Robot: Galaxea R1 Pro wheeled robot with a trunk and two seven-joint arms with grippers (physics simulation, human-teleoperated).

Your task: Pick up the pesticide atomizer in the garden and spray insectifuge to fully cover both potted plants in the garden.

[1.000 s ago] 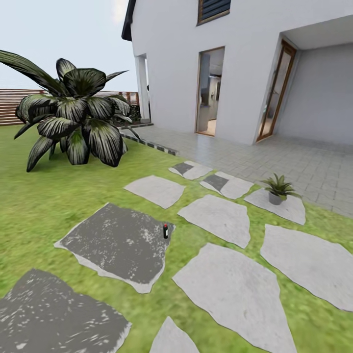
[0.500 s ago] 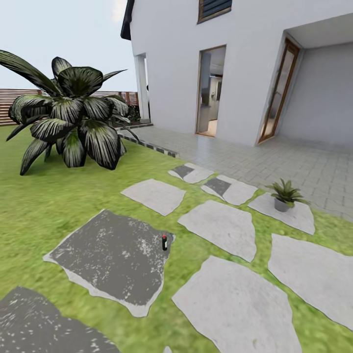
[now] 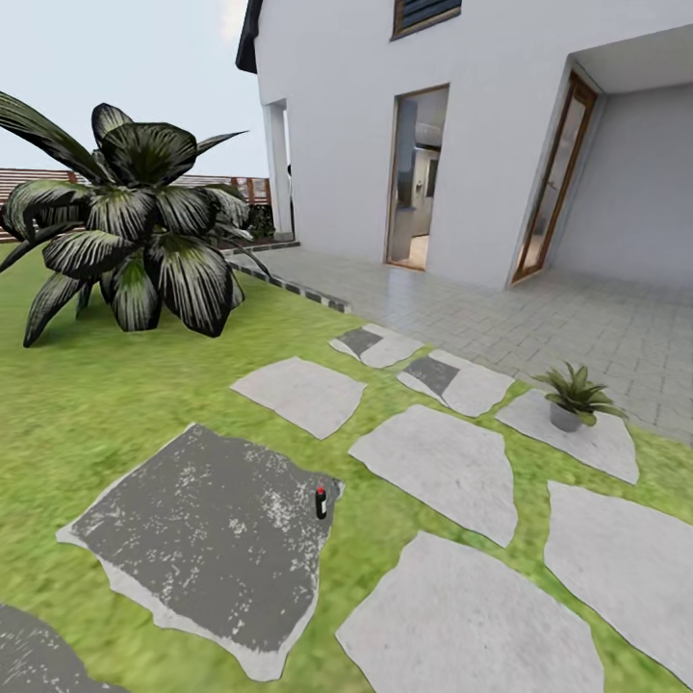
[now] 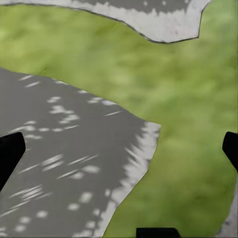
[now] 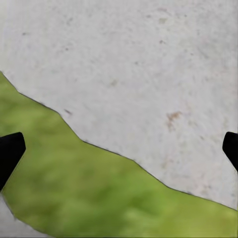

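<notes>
One potted plant (image 3: 576,397), a low green rosette in a small grey pot, stands on a pale stepping stone (image 3: 577,438) at the right of the garden lawn (image 3: 115,404). A small slim dark object with a red top (image 3: 320,501) stands upright at the edge of a dark stone (image 3: 207,529); it is too small to tell whether it is the pesticide atomizer. A second potted plant and the insectifuge are out of view. My left gripper (image 4: 119,153) hangs open over a dark stone and grass. My right gripper (image 5: 119,151) hangs open over a pale stone and grass. Both are empty.
A big dark leafy bush (image 3: 130,226) grows at the back left before a brown slatted fence (image 3: 38,178). A white house (image 3: 462,125) with open doorways and a grey tiled patio (image 3: 539,322) lies ahead on the right. Pale stepping stones (image 3: 443,462) cross the lawn.
The whole head view has shifted as the camera moved: the bush slid left, the potted plant right, and the near stones lower. Nothing in the garden itself moved.
</notes>
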